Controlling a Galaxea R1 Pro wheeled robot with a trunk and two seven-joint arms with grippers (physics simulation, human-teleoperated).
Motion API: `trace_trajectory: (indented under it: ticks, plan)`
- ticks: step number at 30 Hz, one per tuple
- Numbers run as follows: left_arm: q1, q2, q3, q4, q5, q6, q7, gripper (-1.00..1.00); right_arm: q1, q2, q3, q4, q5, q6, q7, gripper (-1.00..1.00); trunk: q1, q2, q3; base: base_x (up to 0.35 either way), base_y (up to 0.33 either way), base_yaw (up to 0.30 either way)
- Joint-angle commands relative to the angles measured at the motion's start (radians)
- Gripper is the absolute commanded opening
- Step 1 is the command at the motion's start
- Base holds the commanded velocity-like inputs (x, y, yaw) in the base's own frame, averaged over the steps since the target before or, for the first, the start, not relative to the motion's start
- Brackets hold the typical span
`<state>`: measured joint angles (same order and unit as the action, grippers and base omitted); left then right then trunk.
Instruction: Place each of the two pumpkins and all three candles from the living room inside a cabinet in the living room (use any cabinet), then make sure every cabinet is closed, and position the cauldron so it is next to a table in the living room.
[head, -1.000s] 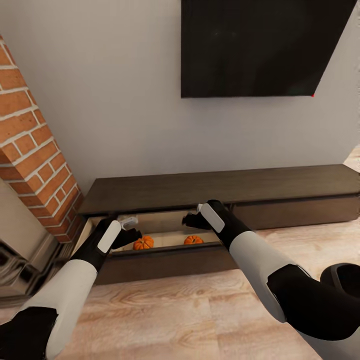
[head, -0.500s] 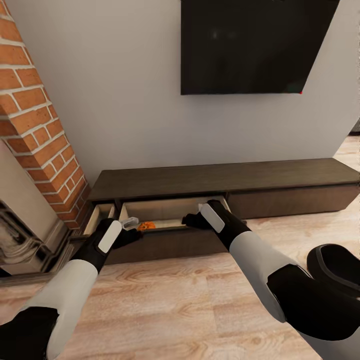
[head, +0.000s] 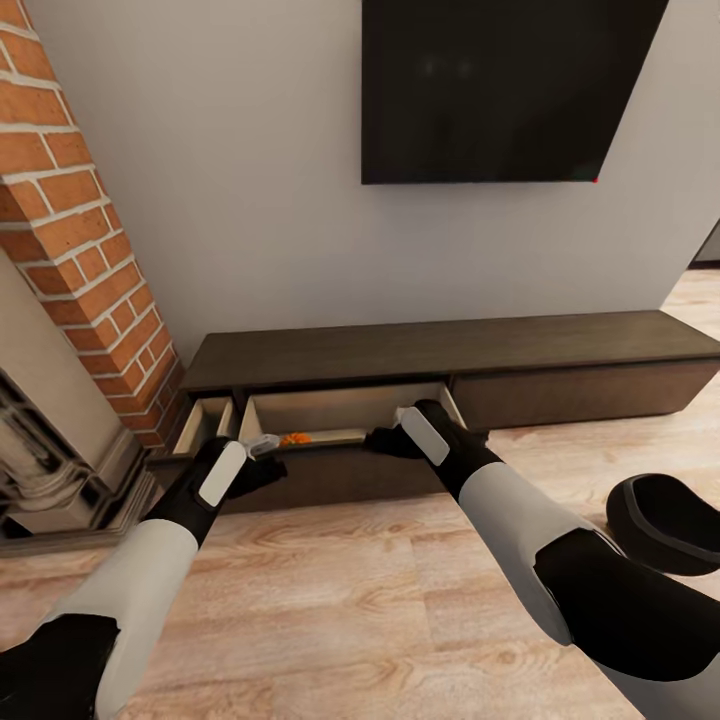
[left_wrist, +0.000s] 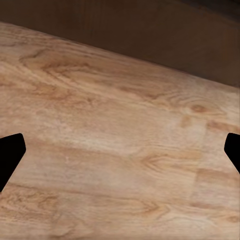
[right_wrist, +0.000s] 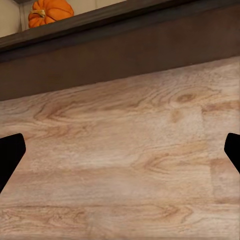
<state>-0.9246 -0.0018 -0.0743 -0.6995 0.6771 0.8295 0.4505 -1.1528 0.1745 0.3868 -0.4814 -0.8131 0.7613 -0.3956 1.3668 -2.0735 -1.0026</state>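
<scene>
Cabinet (head: 560, 350) long axis runs along wall under dark screen (head: 505, 90); two left drawers pulled open toward robot. Pumpkin (head: 295, 438) inside wider drawer, mostly hidden by drawer front; stem (right_wrist: 39, 13) points sideways. Cauldron (head: 668, 520) on floor at right, cut by frame edge. Left gripper (head: 262, 458) and right gripper (head: 383, 438) spread wide, empty, above bare wood floor (head: 330, 600)

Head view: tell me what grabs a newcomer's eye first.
The open drawer of the long dark cabinet sits centre, a bright orange pumpkin peeking inside it. Both arms reach toward it, the left claw and right claw at its front. A black cauldron stands on the floor at right.
</scene>
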Motion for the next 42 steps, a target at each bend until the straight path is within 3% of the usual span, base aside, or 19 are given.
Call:
trace_trajectory:
  ticks: [1,10,24,29,32,36,38,42]
  plan:
    - [0.000,-0.002,-0.002,-0.001,0.010,0.000,0.010,1.00,0.000,0.000,0.003,-0.001,-0.009,0.001,-0.009,1.00,0.004,-0.008,-0.004,-0.001,0.000,0.000]
    - [0.001,-0.003,0.004,0.006,0.010,-0.004,0.015,1.00,0.062,0.000,0.003,-0.001,-0.008,-0.003,-0.009,1.00,0.038,-0.071,-0.032,-0.008,0.000,0.000]
    - [0.016,-0.003,0.003,0.006,0.004,-0.013,0.021,1.00,0.095,0.000,0.004,-0.002,0.002,-0.010,-0.008,1.00,0.092,-0.169,-0.076,-0.102,0.000,0.000]
    - [0.056,-0.002,-0.001,0.007,-0.007,-0.073,0.020,1.00,0.144,0.000,0.014,-0.001,0.014,-0.088,-0.009,1.00,0.111,-0.204,-0.092,-0.001,0.000,0.000]
    - [0.085,-0.001,-0.005,0.008,-0.010,-0.133,0.019,1.00,0.165,0.000,0.085,0.000,0.036,-0.138,-0.010,1.00,0.123,-0.225,-0.101,0.000,0.000,0.000]
    - [0.150,0.001,-0.009,0.009,-0.031,-0.223,0.018,1.00,0.208,0.000,0.204,-0.001,0.046,-0.271,-0.010,1.00,0.138,-0.253,-0.114,0.000,0.000,0.000]
    - [0.175,-0.001,-0.017,0.008,-0.045,-0.272,0.017,1.00,0.229,0.000,0.243,-0.002,0.048,-0.313,-0.011,1.00,0.146,-0.267,-0.120,0.000,0.000,0.000]
    - [0.222,-0.001,-0.091,0.008,-0.102,-0.408,0.012,1.00,0.261,0.000,0.313,-0.004,0.049,-0.375,-0.012,1.00,0.161,-0.295,-0.133,0.000,0.000,0.000]
